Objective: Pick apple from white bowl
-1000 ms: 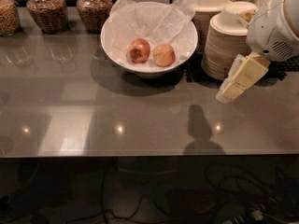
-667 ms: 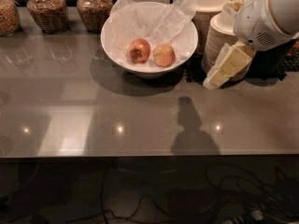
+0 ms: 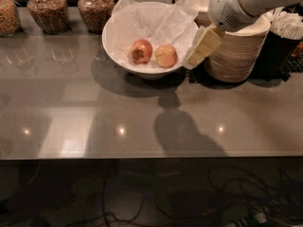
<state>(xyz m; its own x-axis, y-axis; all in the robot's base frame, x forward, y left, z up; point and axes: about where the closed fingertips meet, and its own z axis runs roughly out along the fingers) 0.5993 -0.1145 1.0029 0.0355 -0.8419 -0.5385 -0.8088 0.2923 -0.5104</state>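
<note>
Hovering at the right rim of the large glossy white bowl [image 3: 110, 44], the cream-coloured gripper [image 3: 193, 59] angles down-left from the white arm [image 3: 246, 4]; it is open. The small pale yellowish apple with pink-orange blush [image 3: 166, 56] lies in the bowl on crinkled white paper [image 3: 156, 22], just right of a redder apple [image 3: 141, 51], left of the gripper and untouched. Stacked beige disposable bowls [image 3: 236, 56] stand right of the gripper on the grey countertop [image 3: 142, 117].
</note>
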